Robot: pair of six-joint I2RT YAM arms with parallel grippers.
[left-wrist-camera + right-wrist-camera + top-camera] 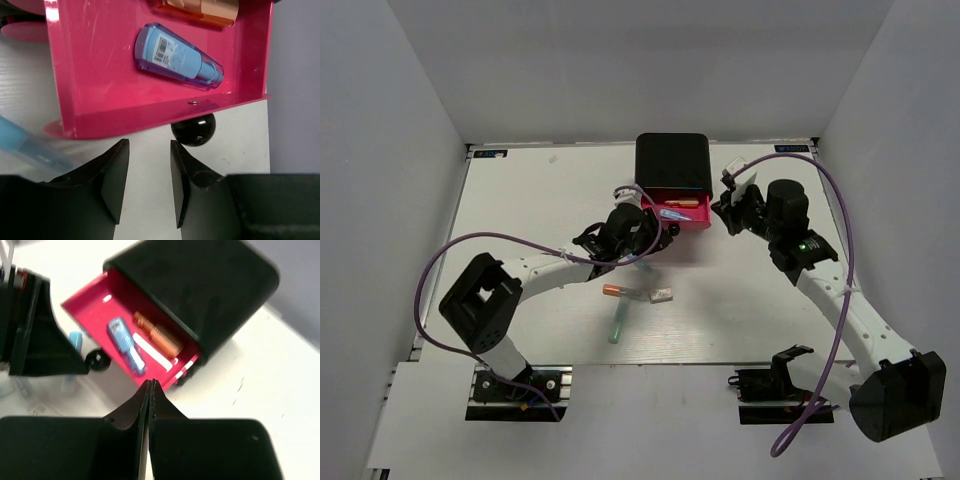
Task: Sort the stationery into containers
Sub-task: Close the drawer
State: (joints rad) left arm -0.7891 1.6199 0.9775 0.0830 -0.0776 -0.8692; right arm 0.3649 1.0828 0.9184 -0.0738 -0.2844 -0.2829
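Left jaws are hanging apart and empty just short of the knob (pixel 193 129), right jaws are pressing fully together beside the open pink drawer (pixel 100 75), which is holding a light blue stick (pixel 177 57) and an orange stick (pixel 200 10). Teal stick (pixel 617 328) and eraser (pixel 662 296) are lying on the desk (pixel 520 200). They're probably light, stiff and slick, so I'm thinking pinch mid-barrel.

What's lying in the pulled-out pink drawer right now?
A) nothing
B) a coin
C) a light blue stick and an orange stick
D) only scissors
C: the left wrist view shows a light blue stick lying in the pink drawer, with an orange stick beside it.
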